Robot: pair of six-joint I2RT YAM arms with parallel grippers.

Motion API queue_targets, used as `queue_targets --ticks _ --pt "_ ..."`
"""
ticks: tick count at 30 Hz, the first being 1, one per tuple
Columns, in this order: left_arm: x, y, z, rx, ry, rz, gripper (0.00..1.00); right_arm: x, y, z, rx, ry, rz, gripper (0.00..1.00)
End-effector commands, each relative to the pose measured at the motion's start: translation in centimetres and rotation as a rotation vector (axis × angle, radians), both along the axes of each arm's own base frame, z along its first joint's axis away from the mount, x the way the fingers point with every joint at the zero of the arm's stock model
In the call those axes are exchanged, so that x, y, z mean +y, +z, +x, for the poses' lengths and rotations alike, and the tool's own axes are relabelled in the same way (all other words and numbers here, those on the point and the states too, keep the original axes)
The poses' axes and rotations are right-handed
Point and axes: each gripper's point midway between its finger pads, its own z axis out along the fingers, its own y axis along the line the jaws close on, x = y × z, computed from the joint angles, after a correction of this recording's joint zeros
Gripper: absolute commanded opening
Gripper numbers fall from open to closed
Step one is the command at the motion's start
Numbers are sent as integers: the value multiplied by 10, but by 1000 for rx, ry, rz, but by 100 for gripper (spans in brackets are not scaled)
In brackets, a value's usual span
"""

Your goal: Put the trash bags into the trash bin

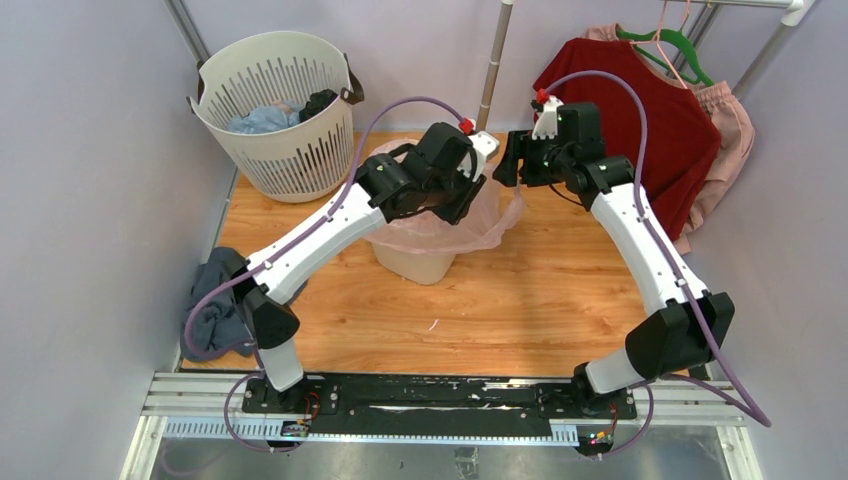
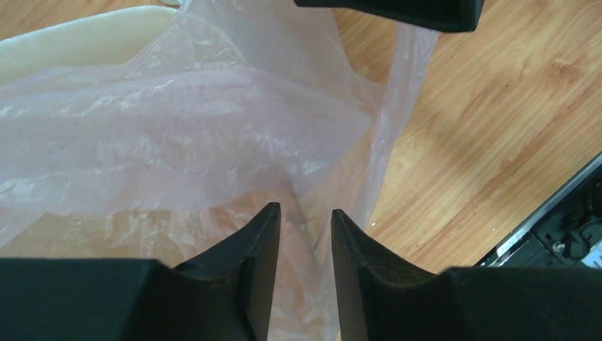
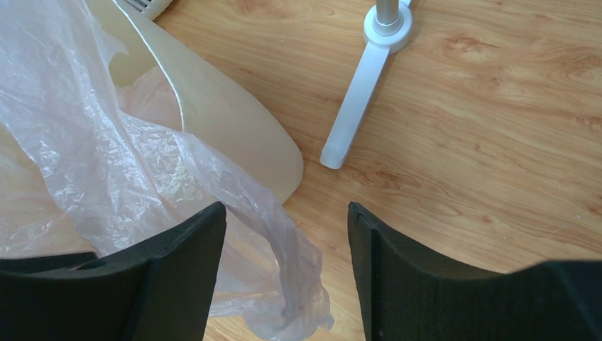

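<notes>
The cream trash bin (image 1: 415, 262) stands mid-table, with the thin pink trash bag (image 1: 480, 228) draped over its rim and spilling to the right. My left gripper (image 1: 466, 198) hovers over the bin's mouth. In its wrist view it (image 2: 305, 213) is open a narrow way, with crinkled trash bag (image 2: 177, 121) film below and the trash bin rim (image 2: 78, 39) at the upper left. My right gripper (image 1: 510, 160) is just right of the bin, open wide (image 3: 284, 209). A twisted trash bag (image 3: 284, 284) handle hangs loose between its fingers, beside the trash bin wall (image 3: 234, 135).
A white slotted basket (image 1: 275, 110) with clothes stands at the back left. A blue-grey cloth (image 1: 215, 300) lies at the table's left edge. A red garment (image 1: 660, 130) and a pink one (image 1: 735, 130) hang at the back right. The rack's pole (image 1: 495, 65) and white foot (image 3: 355, 92) stand behind the bin.
</notes>
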Motion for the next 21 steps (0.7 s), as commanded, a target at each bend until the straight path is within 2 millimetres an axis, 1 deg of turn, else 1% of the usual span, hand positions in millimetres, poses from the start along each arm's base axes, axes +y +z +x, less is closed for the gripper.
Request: queue_targets --ticks 1,3,5,7,8,9,12,14,16,18,21 --pt "-18 -5 -2 23 -53 -6 33 4 -4 6 15 27 33 65" --pt "-21 -14 -2 43 -61 4 21 8 -5 8 15 45 45 60" --pt "-21 -19 -4 56 -66 10 11 10 -9 11 21 50 46 50" --pt "-18 -22 -7 64 -68 15 7 11 -13 13 28 52 47 41" --pt "-16 -24 -9 69 -70 20 6 11 -14 14 29 56 46 35" --pt "-15 -21 -11 66 -73 16 6 11 -16 15 30 56 46 31" --pt "-6 -22 -18 68 -80 23 5 9 -22 14 37 48 33 21" --pt "1 -22 -24 69 -87 28 5 4 -26 12 41 30 19 10" --pt "10 -24 -29 65 -84 40 5 -1 -36 8 59 11 1 5" --pt "19 -22 -30 48 -68 51 5 -6 -45 4 73 -8 -15 3" --pt "26 -17 -30 21 -55 48 6 -15 -63 -7 107 -36 -36 2"
